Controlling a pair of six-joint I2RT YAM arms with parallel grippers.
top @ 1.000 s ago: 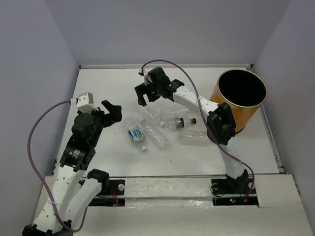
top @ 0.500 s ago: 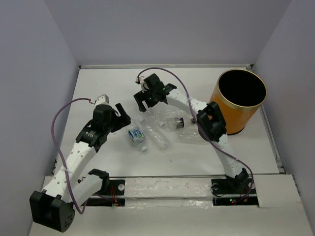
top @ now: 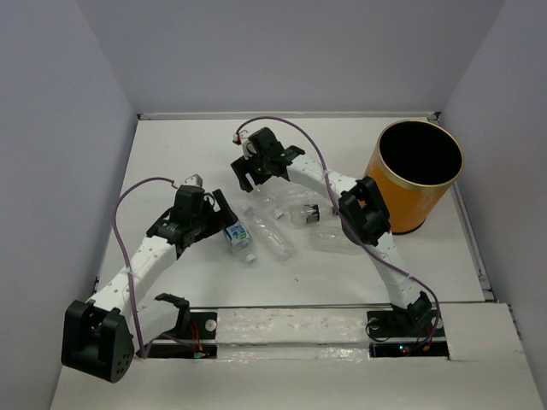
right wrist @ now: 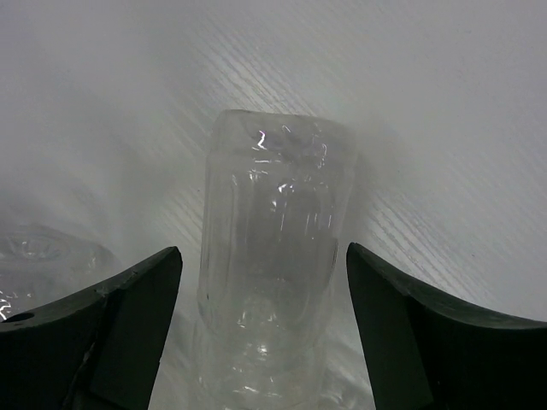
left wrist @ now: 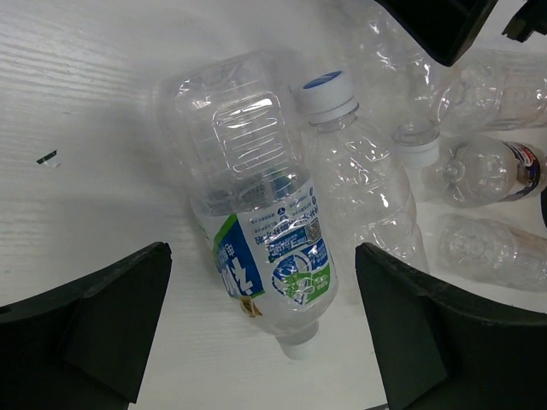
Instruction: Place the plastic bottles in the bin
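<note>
Several clear plastic bottles (top: 272, 232) lie in a cluster at mid table. My left gripper (top: 220, 213) is open and straddles the blue-and-white labelled bottle (left wrist: 256, 231), whose white cap points toward the wrist; neither finger touches it. A white-capped bottle (left wrist: 359, 188) lies right beside it. Over the back of the cluster my right gripper (top: 249, 175) is open around an unlabelled clear bottle (right wrist: 273, 256), with a gap on each side of it. The orange bin (top: 414, 175) stands upright at the back right, apart from both grippers.
More bottles lie to the right of the labelled one, among them one with a dark cap (top: 303, 213) and one lying crosswise (top: 338, 237). White walls enclose the table (top: 171, 154). The right arm's elbow (top: 363, 213) hangs beside the bin.
My left arm has come down until its open fingers bracket the labelled bottle. The right gripper has dropped slightly over the back bottle and its fingers have narrowed a little.
</note>
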